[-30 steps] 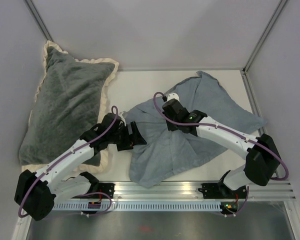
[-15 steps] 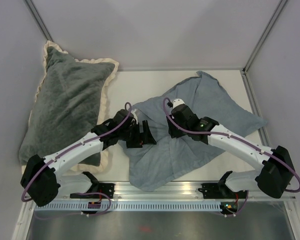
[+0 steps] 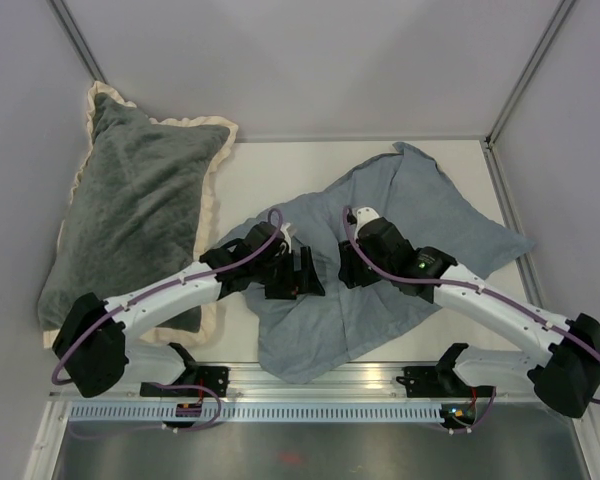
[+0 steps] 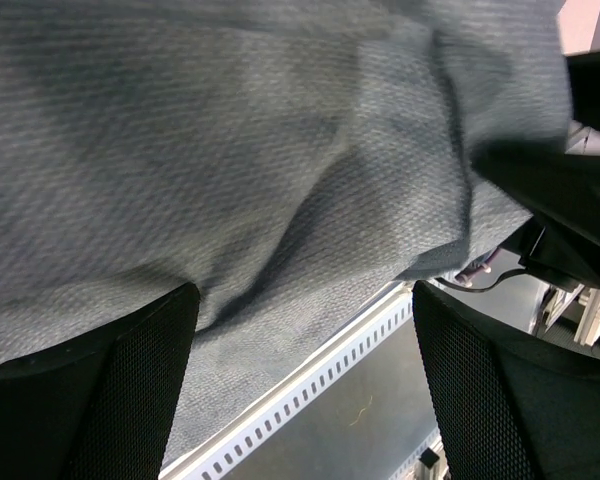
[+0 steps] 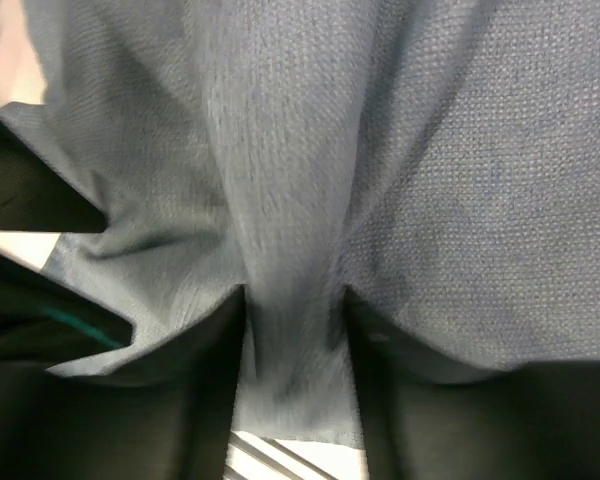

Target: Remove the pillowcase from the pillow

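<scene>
The grey-blue pillowcase (image 3: 420, 210) lies rumpled over the middle and right of the table. The pillow is visible. My left gripper (image 3: 305, 275) hovers over the cloth's left part; in the left wrist view this gripper (image 4: 305, 330) stands wide open with the pillowcase (image 4: 260, 150) beyond it and nothing between its fingers (image 4: 110, 400). My right gripper (image 3: 352, 270) sits just right of it, raised above the table. From the right wrist, this gripper (image 5: 292, 340) is partly open around a raised ridge of the pillowcase (image 5: 460, 180), with creases running into the gap.
A large dark grey plush pillow with a cream ruffle (image 3: 130, 210) leans in the left corner. A slotted metal rail (image 3: 380, 380) runs along the near edge. Walls close in the back and both sides. The two wrists are close together.
Both arms have reached toward the centre. The left gripper slid right over the cloth; the right gripper came nearer and its jaws stand a little wider around the fold.
</scene>
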You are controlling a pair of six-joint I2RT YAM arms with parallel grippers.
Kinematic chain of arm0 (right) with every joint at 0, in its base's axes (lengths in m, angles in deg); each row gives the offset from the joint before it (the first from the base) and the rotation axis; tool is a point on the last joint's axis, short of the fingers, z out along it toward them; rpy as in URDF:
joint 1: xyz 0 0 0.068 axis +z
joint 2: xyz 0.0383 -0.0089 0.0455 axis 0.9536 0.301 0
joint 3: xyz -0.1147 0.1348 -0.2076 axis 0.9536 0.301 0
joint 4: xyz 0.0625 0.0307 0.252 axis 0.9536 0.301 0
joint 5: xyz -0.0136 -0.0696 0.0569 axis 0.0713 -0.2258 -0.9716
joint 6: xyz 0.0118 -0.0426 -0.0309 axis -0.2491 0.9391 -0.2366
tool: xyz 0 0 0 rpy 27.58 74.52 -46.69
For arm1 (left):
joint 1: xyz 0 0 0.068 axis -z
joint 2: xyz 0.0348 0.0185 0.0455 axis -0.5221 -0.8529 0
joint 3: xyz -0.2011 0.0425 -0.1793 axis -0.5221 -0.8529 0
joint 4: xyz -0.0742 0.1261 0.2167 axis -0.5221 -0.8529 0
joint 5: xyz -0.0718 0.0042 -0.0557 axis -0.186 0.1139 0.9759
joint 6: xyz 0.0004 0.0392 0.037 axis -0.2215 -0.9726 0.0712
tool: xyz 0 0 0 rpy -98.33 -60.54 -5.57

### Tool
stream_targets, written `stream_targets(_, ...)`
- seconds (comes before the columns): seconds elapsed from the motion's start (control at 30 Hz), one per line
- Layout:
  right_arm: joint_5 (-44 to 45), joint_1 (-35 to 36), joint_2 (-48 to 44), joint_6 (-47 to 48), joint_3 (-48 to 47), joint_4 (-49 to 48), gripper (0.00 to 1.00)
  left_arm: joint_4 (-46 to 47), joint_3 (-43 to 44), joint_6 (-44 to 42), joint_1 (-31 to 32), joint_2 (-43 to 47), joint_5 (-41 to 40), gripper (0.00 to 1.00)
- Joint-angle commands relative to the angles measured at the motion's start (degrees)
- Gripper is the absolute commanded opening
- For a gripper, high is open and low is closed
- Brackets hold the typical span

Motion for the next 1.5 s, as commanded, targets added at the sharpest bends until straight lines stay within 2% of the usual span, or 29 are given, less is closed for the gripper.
stream_targets(0.0,-1.77,0.03,-3.91,-0.57,0.0,-0.69,0.56,3.78,2.59,0.33,1.48,-1.23,-0.67,0.92)
stream_targets(0.07,-2.99,0.03,-4.44,0.04,-0.09,-0.34,0.55,4.4,3.21,0.24,2.79,-2.03,-0.59,0.94)
stream_targets(0.1,-3.26,0.03,-4.7,0.3,0.17,0.01,0.5,4.66,3.38,0.24,3.23,-2.38,-0.67,0.93)
stream_targets(0.13,-3.44,0.03,-5.05,0.31,0.35,0.01,0.35,4.75,3.91,0.15,3.59,-3.16,-0.67,0.94)
stream_targets(0.17,-2.39,0.03,-5.23,-0.22,0.53,0.28,0.01,4.66,4.09,0.06,4.2,-3.52,-1.02,0.94)
stream_targets(0.3,-2.56,0.03,-5.32,-0.22,1.76,-0.25,0.0,4.4,4.97,-0.2,4.91,-5.98,-1.73,0.94)
stream_targets(0.33,-2.56,0.03,-4.97,-0.22,1.67,-0.07,0.07,4.4,4.88,-0.29,5.08,-6.33,-1.81,0.93)
stream_targets(0.4,-0.82,0.03,-5.05,-0.48,1.32,0.89,0.35,4.31,4.53,-0.38,5.44,-6.6,-2.69,0.86)
stream_targets(0.43,-0.02,0.03,-5.23,-0.49,1.14,1.24,0.59,4.4,3.83,-0.38,5.7,-6.6,-3.04,0.74)
stream_targets(0.47,0.25,-0.05,-5.4,-0.4,0.97,1.85,0.69,4.49,3.22,-0.38,5.7,-5.99,-3.74,0.59)
stream_targets(0.5,0.17,0.12,-5.93,-0.4,0.79,1.95,0.76,4.49,1.91,-0.47,5.61,-5.46,-4.1,0.3)
stream_targets(0.53,-0.44,0.03,-6.19,-0.31,0.7,2.38,0.84,4.14,1.2,-0.38,5.61,-4.76,-5.58,0.16)
stream_targets(0.57,-1.49,0.03,-6.11,-0.14,0.53,2.65,0.86,2.92,0.49,-0.12,5.61,-4.06,-6.55,0.02)
stream_targets(0.7,-8.88,0.03,-6.46,0.22,0.79,1.77,0.87,1.24,-3.63,1.64,6.05,4.0,-10.6,0.02)
stream_targets(0.9,-9.85,0.73,-4.27,-0.22,1.49,1.25,0.85,1.32,-8.56,4.27,6.49,15.18,-12.54,0.02)
stream_targets(1.03,-6.53,4.24,-1.46,-1.36,0.53,0.72,0.85,1.24,-10.24,4.98,6.49,19.85,-12.45,0.02)
stream_targets(1.1,-0.91,6.88,1.25,-2.93,-0.52,1.77,0.84,0.1,-9.89,4.9,6.58,20.73,-12.89,0.02)
stream_targets(1.3,18.75,7.86,3.91,-8.03,-1.23,7.74,0.64,-6.57,-9.97,5.42,6.58,24.95,-15.88,0.02)
stream_targets(1.4,24.41,7.42,2.95,-9.36,-1.67,10.55,0.54,-12.46,-9.89,5.69,6.49,28.19,-21.32,0.02)
stream_targets(1.47,26.18,5.84,2.86,-8.58,-1.85,11.44,0.28,-18.76,-8.49,5.77,6.4,29.61,-25.53,0.02)
